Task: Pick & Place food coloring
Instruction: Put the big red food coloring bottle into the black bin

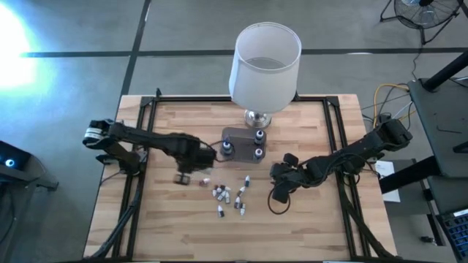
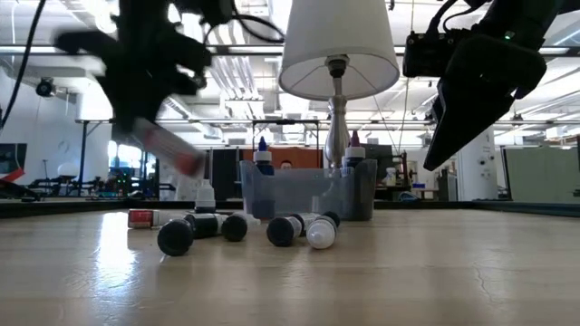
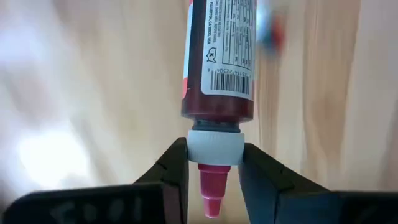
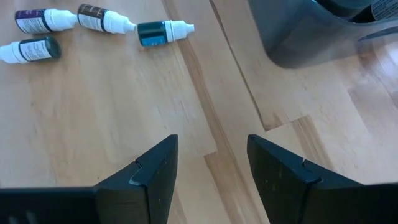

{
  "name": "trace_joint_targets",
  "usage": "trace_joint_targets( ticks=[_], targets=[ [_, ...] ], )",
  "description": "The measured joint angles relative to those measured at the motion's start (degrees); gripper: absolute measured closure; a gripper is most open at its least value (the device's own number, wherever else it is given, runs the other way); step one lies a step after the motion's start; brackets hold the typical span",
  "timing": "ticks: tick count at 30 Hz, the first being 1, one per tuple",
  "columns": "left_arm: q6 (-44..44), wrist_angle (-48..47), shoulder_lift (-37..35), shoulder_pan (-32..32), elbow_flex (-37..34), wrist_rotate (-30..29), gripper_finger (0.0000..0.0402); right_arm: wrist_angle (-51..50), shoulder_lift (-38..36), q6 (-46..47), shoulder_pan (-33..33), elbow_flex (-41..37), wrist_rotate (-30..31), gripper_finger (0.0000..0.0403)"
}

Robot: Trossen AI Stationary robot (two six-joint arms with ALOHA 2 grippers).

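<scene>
My left jaws [image 3: 212,171] clamp a red bottle [image 3: 217,62] at its white cap, lifted off the desk [image 1: 307,226] left of the tub [image 1: 241,136] for carrying. My right jaws [image 4: 208,168] hang open near the desk's right side, by the remaining bottles [image 1: 228,195].

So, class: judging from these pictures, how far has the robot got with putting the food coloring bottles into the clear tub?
Done: three bottles stand in the clear tub. In hand: the left gripper clasps a red bottle by its white collar, just left of the tub. Left: about eleven bottles lie loose on the table. The right gripper waits open beside them.
</scene>
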Motion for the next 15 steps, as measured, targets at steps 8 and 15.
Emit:
trace_joint_targets(
  ticks=[8, 15],
  targets=[
    [-3.4, -16.6, 2.6, 2.8, 11.1, 7.4, 0.0328, 0.0, 0.0, 0.0, 0.0, -0.4, 0.9, 0.0218],
    [-7.2, -14.5, 6.1, 2.9, 5.7, 13.6, 0.0325, 0.0, 0.0, 3.2, 0.0, -0.4, 1.2, 0.0218]
  ],
)
